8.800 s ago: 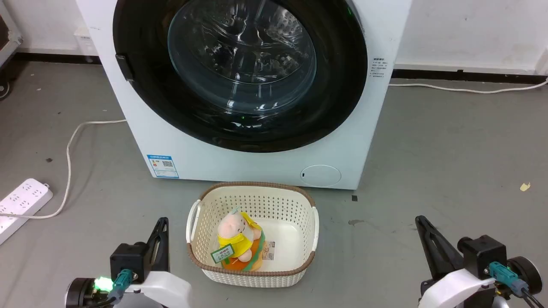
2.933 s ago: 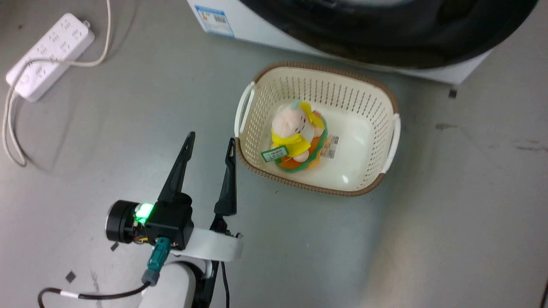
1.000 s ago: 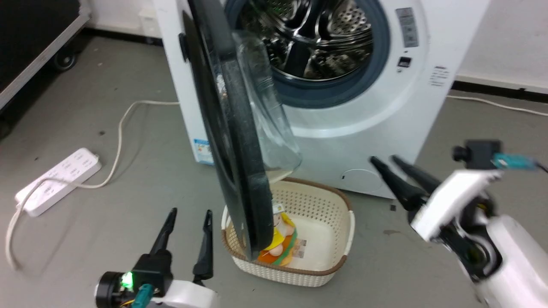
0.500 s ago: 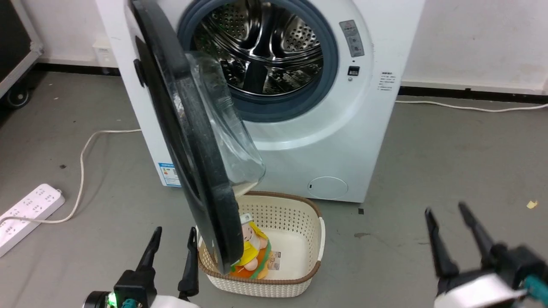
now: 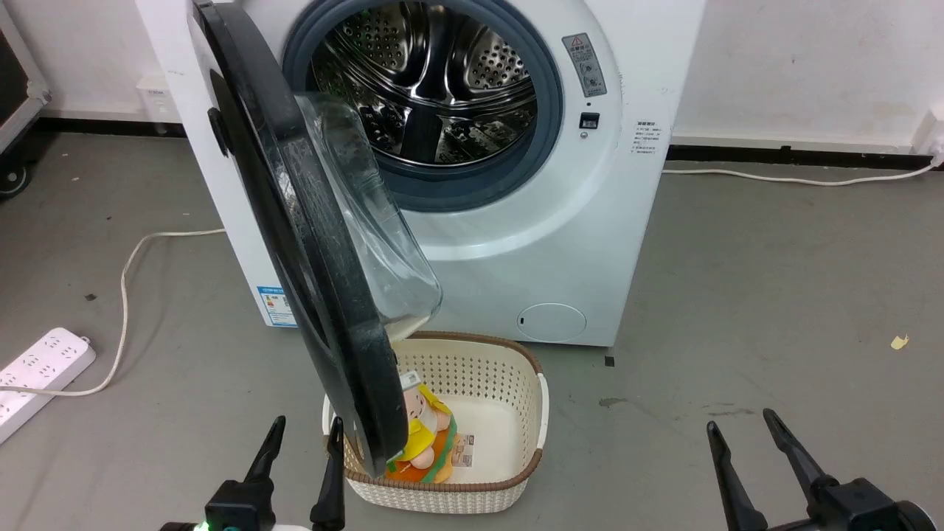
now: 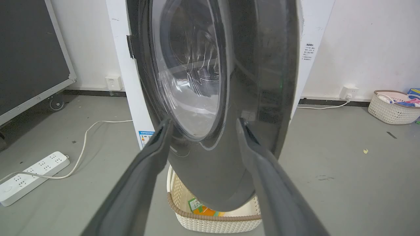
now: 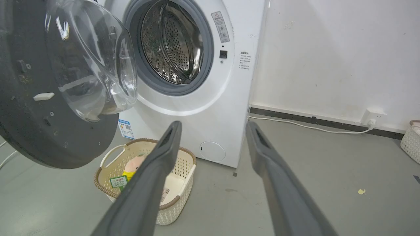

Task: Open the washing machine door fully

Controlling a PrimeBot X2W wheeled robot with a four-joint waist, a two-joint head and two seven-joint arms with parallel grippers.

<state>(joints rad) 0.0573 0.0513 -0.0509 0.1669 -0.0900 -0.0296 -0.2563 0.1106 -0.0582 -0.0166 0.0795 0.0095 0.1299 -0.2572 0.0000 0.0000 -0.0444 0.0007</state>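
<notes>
The washing machine door (image 5: pixel 310 243) is a glossy black disc with a bulging clear glass bowl (image 5: pixel 369 228). It stands swung out on its left hinge, edge-on to my head view, over the basket. The grey-rimmed steel drum (image 5: pixel 428 81) lies exposed behind it. The left wrist view faces the door's outer side (image 6: pixel 213 98), the right wrist view its inner side (image 7: pixel 39 108). My left gripper (image 5: pixel 302 431) is open at the lower left, just left of the door's bottom edge. My right gripper (image 5: pixel 741 422) is open at the lower right, away from the machine. Neither holds anything.
A cream basket (image 5: pixel 509 413) with a plush toy (image 5: pixel 424 435) sits on the floor before the machine, partly under the door. A white power strip (image 5: pixel 37 369) and its cord lie at left. Another basket (image 6: pixel 392 106) stands by the right wall. The small round white flap (image 5: pixel 552 322) is low on the machine.
The door, closed at first, stands swung out with the drum exposed. Over the last second the right gripper dropped a little at the lower right, and the camera shifted.
</notes>
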